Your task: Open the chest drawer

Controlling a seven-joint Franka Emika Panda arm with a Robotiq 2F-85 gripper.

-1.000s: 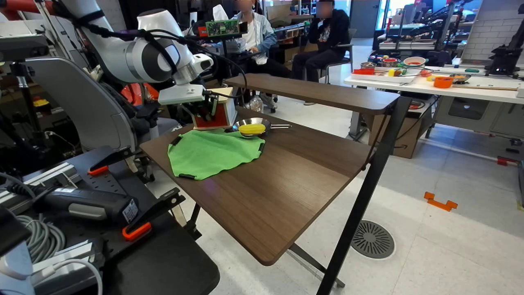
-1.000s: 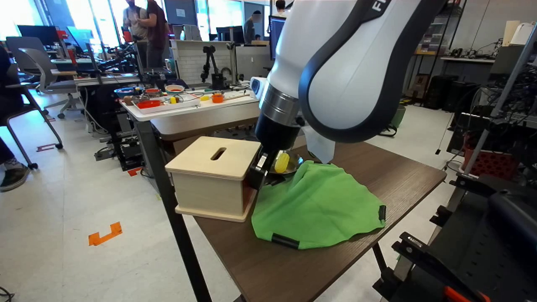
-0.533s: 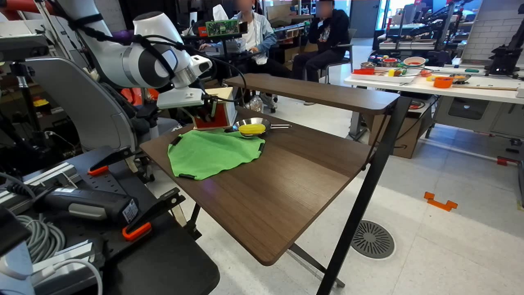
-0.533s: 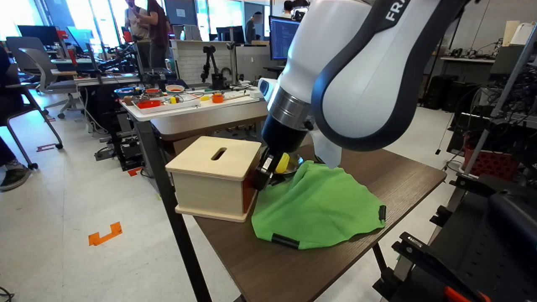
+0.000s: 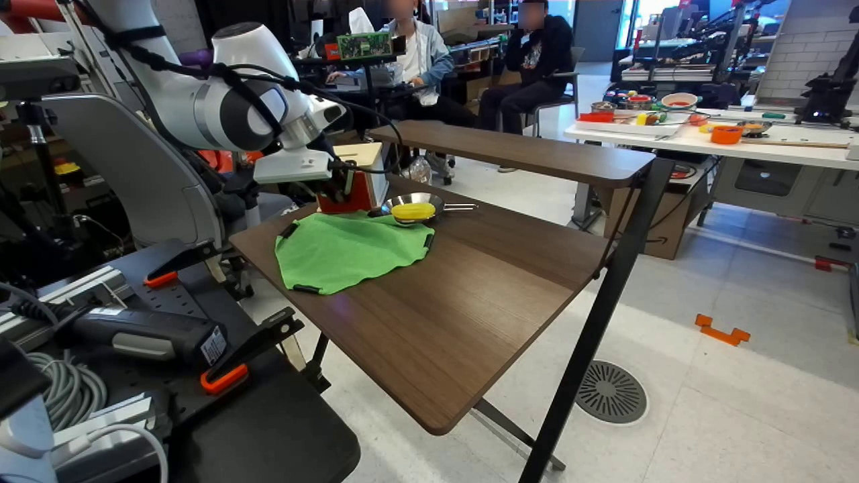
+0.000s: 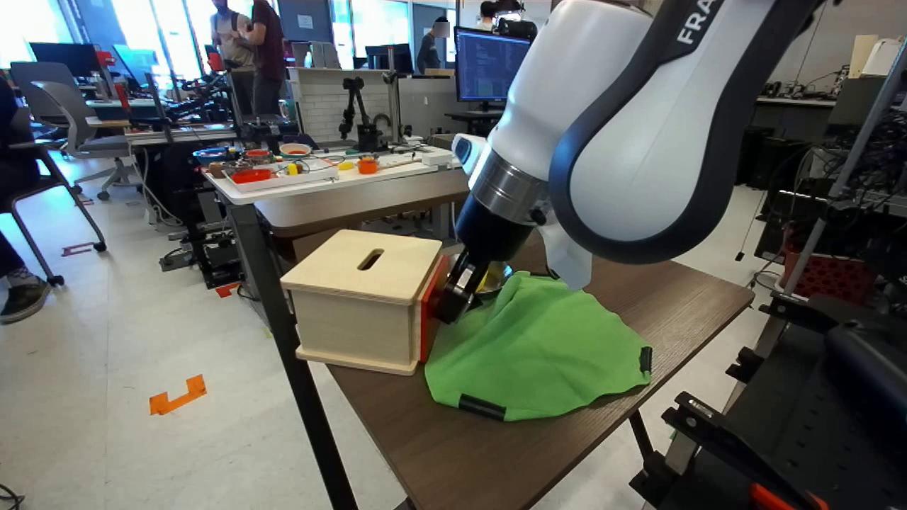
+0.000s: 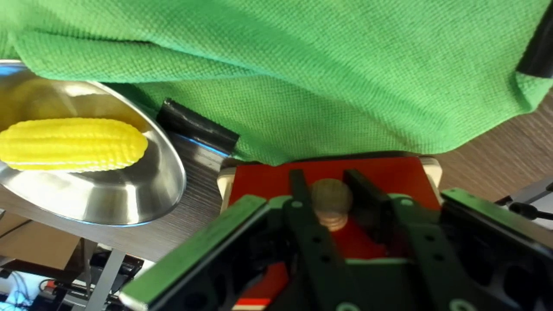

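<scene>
The chest is a pale wooden box (image 6: 354,322) with a slotted top (image 6: 319,265); it stands at the table's edge. Its red drawer front (image 6: 427,322) sticks out slightly past the box. The red front also shows in an exterior view (image 5: 362,193) and the wrist view (image 7: 263,177). A round wooden knob (image 7: 331,196) is on the red front. My gripper's black fingers (image 7: 324,175) are on both sides of the knob, closed around it. In an exterior view the gripper (image 6: 448,308) is tilted against the red front, and the knob is hidden there.
A green cloth (image 6: 545,347) with black clips lies in front of the drawer. A metal pan (image 7: 168,190) holding a yellow corn (image 7: 73,144) stands beside the chest. The brown table (image 5: 470,295) has a raised shelf (image 5: 523,151) along its back.
My gripper has moved away from the box, and the red drawer front has come out with it, from recessed to slightly protruding. The box, cloth and pan have stayed in place.
</scene>
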